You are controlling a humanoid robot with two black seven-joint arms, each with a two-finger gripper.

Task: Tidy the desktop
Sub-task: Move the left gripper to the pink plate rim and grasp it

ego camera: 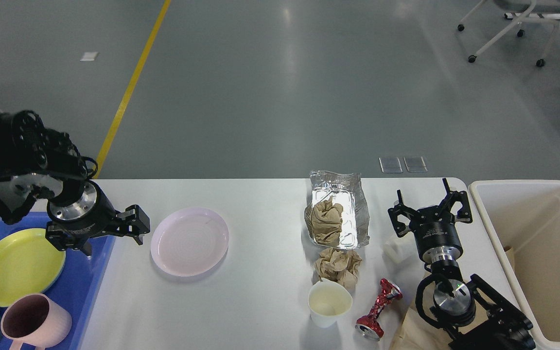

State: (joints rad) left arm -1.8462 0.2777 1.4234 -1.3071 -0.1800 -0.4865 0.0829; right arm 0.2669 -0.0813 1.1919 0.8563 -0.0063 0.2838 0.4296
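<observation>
Right claw [429, 200] gapes above the cluttered white desktop [260, 301].

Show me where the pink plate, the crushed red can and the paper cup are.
pink plate [190, 241], head view, centre of its dish.
crushed red can [378, 308], head view, its squeezed middle.
paper cup [329, 304], head view, inside wall.

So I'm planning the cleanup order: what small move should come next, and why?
Probably lower the open left gripper to the pink plate just to its right: it is still on the desktop, and the blue tray of dishes stands right beside that arm.
</observation>
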